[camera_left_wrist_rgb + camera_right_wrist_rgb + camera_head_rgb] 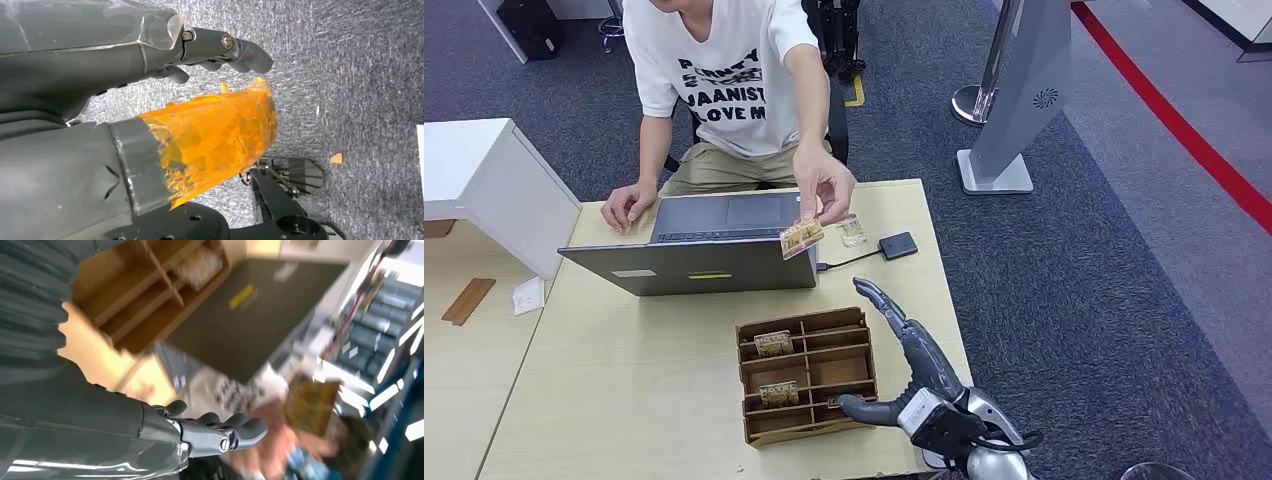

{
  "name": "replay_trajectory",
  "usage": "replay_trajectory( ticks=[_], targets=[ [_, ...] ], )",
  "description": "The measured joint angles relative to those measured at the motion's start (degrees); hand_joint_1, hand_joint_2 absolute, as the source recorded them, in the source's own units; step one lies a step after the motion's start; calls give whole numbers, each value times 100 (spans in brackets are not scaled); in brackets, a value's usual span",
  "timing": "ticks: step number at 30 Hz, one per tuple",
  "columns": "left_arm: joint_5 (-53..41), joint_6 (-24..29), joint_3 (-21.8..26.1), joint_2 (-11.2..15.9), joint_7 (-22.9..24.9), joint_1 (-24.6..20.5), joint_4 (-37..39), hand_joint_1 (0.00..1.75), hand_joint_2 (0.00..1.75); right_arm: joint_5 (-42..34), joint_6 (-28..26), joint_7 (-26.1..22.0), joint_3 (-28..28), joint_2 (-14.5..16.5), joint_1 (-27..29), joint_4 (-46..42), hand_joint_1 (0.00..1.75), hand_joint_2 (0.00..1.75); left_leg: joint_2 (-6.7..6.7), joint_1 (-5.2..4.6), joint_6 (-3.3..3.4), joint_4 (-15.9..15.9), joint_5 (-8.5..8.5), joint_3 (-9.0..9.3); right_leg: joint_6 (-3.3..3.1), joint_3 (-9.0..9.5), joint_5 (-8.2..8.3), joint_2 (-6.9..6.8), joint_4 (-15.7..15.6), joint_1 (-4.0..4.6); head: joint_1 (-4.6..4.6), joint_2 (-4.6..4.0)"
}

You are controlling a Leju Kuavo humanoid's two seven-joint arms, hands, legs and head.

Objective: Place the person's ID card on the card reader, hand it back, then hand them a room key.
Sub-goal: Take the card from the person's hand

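Right hand (pixel 911 375) empty, fingers spread, below person-held ID card (pixel 801 238).

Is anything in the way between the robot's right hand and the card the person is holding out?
Nothing visible blocks it. The right hand is open beside the wooden organizer, and the ID card is held above the laptop, with open air between them.

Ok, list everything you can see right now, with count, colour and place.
Patterned tan ID card: one, in the person's outstretched hand above the laptop.
Grey laptop: one, open, far side of the table.
Black square card reader: one, right of the laptop, cabled.
Brown wooden compartment box: one, near edge, three cards visible inside.
Light wooden table: one.
Grey floor stand: one, on the carpet.
Person's hand: pinching the card.
Right hand: grey, fingers spread, beside the box.
Left hand: hanging over the carpet, orange tape on the thumb.
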Motion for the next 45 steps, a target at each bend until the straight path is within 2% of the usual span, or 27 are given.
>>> replay_trajectory(
  ticks=[2, 4, 9, 15, 20, 30, 31, 33, 34, 35, 37, 45],
  targets=[
    [-14, 0, 7, -3, 5, -1, 0, 0, 0, 213, -205, 5, 35, 11, -33, -32, 0, 175, 0, 0, 0, 0, 0, 0, 0, 0, 0, 0, 0, 0, 0, 0],
    [-51, -1, 14, -10, 22, -4, 0, 0, 0, 657, -629, 37, 112, 28, -97, -89, 0, 175, 0, 0, 0, 0, 0, 0, 0, 0, 0, 0, 0, 0, 0, 0],
    [-193, -8, 14, -38, 106, -46, 0, 0, 0, 1869, -1912, 322, 318, 44, -372, -171, 0, 175, 0, 0, 0, 0, 0, 0, 0, 1, 0, 0, 0, 0, 1, 0],
    [-356, -70, 9, -50, 206, -122, 0, 0, 0, 2894, -2709, 686, 445, 76, -751, -100, 0, 175, 0, -1, 0, 1, 0, 0, 0, 2, 1, 0, 0, 0, 0, 0],
    [-507, -126, -45, -70, 297, -187, 0, 0, 0, 3711, -3088, 987, 490, 113, -1186, 181, 0, 175, 0, 0, 0, 1, 1, 1, -1, 2, 2, -1, 1, 0, 0, 0],
    [-661, -201, -186, -106, 385, -264, 0, 0, 0, 4629, -3290, 1384, 529, 171, -1907, 1044, 0, 175, -3, 0, 0, 2, 1, 1, -1, 2, 2, -2, 1, 0, 1, 0],
    [-668, -204, -203, -106, 389, -270, 0, 0, 0, 4656, -3292, 1399, 533, 177, -1951, 1117, 23, 175, -3, 0, 0, 2, 1, 1, -1, 2, 2, -2, 1, 0, 1, 0],
    [-673, -208, -227, -106, 397, -282, 0, 0, 0, 4685, -3299, 1419, 540, 188, -2020, 1240, 99, 175, -3, 0, 0, 2, 1, 1, -1, 2, 2, -2, 1, 0, 0, 0],
    [-675, -209, -233, -106, 400, -287, 0, 0, 0, 4690, -3302, 1426, 544, 193, -2044, 1288, 143, 175, -3, 0, 0, 2, 1, 0, -1, 2, 2, -2, 1, 0, 0, 0],
    [-677, -210, -237, -106, 403, -290, 0, 0, 0, 4691, -3304, 1434, 549, 199, -2062, 1328, 163, 175, -3, 0, 0, 2, 1, 0, -1, 2, 2, -2, 1, 0, 0, 0],
    [-680, -210, -242, -106, 404, -291, 0, 0, 0, 4690, -3307, 1449, 557, 214, -2083, 1392, 175, 175, -3, 0, 0, 2, 1, 0, -1, 2, 2, -2, 1, 0, 0, 0],
    [-680, -212, -259, -106, 404, -290, 0, 0, 0, 4648, -3329, 1460, 604, 239, -2093, 1525, 175, 175, -3, 0, 0, 2, 1, 1, -1, 1, 2, -2, 1, 0, 0, 0]
  ],
)
